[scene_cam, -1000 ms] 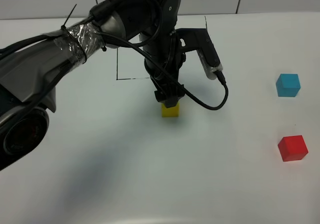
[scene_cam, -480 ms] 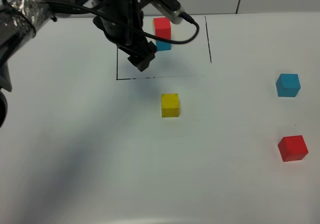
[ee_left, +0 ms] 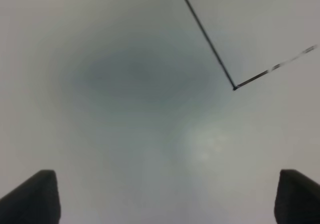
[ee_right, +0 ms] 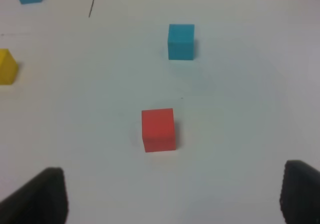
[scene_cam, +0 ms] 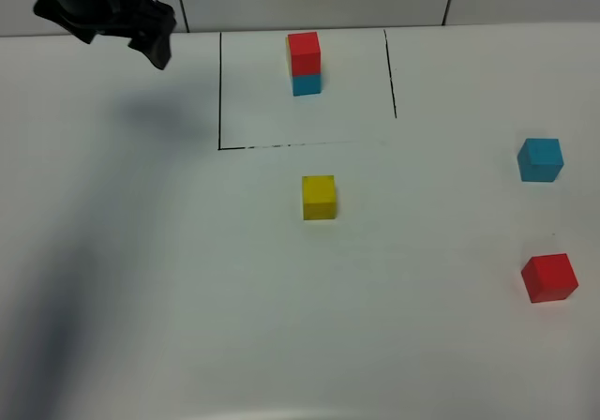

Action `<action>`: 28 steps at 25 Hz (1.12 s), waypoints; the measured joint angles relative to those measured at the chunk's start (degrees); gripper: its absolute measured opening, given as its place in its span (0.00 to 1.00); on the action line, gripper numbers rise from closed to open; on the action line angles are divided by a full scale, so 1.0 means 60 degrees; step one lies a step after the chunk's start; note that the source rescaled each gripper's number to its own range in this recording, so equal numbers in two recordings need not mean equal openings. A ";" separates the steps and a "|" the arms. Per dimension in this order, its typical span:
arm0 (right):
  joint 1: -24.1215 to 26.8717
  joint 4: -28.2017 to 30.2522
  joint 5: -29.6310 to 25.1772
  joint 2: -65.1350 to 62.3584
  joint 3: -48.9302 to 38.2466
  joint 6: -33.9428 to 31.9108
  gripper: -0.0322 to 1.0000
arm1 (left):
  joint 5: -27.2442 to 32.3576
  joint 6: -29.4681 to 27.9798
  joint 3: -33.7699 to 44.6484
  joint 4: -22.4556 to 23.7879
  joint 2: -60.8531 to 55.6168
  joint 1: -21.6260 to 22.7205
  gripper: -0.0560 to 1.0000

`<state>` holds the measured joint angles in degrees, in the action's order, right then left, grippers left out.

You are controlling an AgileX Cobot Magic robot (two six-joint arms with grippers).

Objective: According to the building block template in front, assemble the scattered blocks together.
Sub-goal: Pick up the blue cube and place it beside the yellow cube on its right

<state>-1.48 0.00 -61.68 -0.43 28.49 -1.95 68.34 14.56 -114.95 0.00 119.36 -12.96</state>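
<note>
1. The template (scene_cam: 304, 64) stood inside the black outline (scene_cam: 219, 92) at the far side of the table (scene_cam: 187, 326), with its red cube on top of its cyan-blue one. Kept apart from the loose pieces in a marked box, it likely served as a pattern to copy rather than as stock. A thin yellow edge may have shown on its left side, but it was too slight to be sure.
2. The yellow cube (scene_cam: 319, 197) sat near the middle of the table, just in front of the outline. The cyan-blue cube (scene_cam: 540, 159) and the red cube (scene_cam: 548, 277) lay well off to the right, the red one nearer the front. No loose cube touched another, so the assembly looked not yet begun.
3. The left gripper (ee_left: 167, 196) hung at the far left corner of the high view, well apart from every cube. Its own camera showed the fingertips spread wide, with only bare table and a corner of the outline ahead. It was open and empty, and no block lay within its view.
4. The right gripper (ee_right: 172, 196) was outside the high view. Its wrist camera showed the jaws apart with nothing between them. The red cube lay ahead of it, roughly in line with the gap, and the cyan-blue cube lay beyond that. This arm seemed better placed for those two blocks.
</note>
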 joint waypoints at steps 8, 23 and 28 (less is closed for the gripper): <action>0.0000 0.0000 0.0000 0.0000 0.0000 0.0000 0.73 | -0.0664 -0.0203 0.2361 -0.0080 -0.1981 0.1172 0.83; 0.0000 0.0000 0.0000 0.0000 0.0000 0.0000 0.73 | -0.2602 -0.1353 0.7702 -0.0083 -0.7225 0.1544 0.83; 0.0000 0.0000 0.0000 0.0000 0.0000 0.0000 0.73 | -0.2605 -0.1615 0.8841 -0.0089 -0.8858 0.1544 0.83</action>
<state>-1.48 0.00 -61.68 -0.43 28.49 -1.95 52.71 4.87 -61.91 -0.53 66.22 -3.69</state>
